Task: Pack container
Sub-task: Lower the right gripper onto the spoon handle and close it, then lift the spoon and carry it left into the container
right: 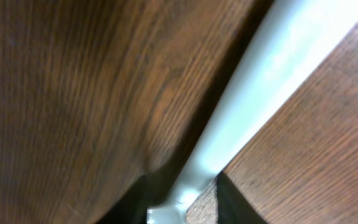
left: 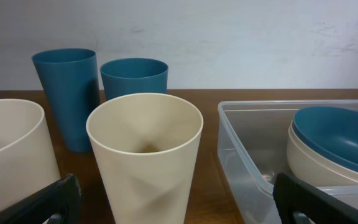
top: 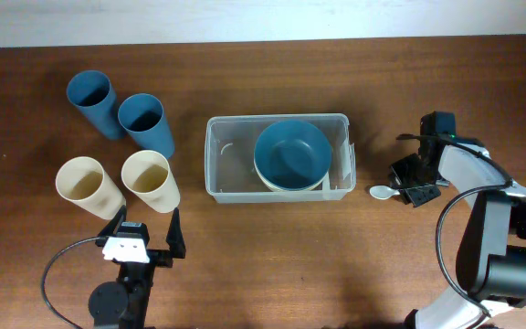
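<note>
The container (top: 245, 174) sits mid-table (top: 272, 265), well apart from both arms. My left gripper (top: 147, 230) stands wide apart, with the right cream cup (top: 149, 180) directly ahead of it and blocking that approach. The left cream cup (top: 88, 185) is beside it, and the left blue cup (top: 92, 102) and right blue cup (top: 146, 123) stand behind.

My right gripper (top: 409, 183) is over the spoon (top: 382, 192), hiding its handle from above. The right wrist view is blurred, so though the fingers (right: 235, 202) flank the handle, I cannot tell if they pinch it.

The blue bowl (top: 290, 153) covers the cream bowl (top: 277, 186) except its rim.

I count four cups, two bowls, one spoon.
</note>
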`<state>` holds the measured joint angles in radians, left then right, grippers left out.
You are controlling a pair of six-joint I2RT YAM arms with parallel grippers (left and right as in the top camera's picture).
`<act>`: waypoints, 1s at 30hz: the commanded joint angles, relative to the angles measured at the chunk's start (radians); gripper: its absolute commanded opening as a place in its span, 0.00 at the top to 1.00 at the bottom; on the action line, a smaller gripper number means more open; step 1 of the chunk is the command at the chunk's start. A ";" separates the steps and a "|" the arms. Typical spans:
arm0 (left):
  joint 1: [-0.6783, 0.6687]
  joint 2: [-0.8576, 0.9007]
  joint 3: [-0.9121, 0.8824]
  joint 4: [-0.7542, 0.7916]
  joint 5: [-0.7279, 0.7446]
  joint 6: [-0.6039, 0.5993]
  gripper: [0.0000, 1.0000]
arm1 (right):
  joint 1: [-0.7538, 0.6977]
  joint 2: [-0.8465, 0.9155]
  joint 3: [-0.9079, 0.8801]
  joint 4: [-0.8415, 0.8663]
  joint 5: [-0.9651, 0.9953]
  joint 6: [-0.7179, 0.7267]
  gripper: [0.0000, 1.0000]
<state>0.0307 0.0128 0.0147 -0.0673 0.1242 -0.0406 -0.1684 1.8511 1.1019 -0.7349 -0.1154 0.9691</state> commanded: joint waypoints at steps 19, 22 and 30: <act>0.006 -0.008 -0.006 -0.001 0.011 0.019 0.00 | 0.002 0.042 -0.005 0.018 0.026 -0.102 0.96; 0.006 -0.008 -0.006 -0.001 0.011 0.019 0.00 | -0.009 0.040 0.015 0.013 -0.002 -0.164 0.96; 0.006 -0.008 -0.006 -0.001 0.011 0.019 0.00 | -0.056 0.026 0.174 -0.108 -0.074 -0.412 0.96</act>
<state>0.0307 0.0128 0.0147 -0.0673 0.1238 -0.0410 -0.2111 1.8824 1.2015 -0.8318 -0.1410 0.7074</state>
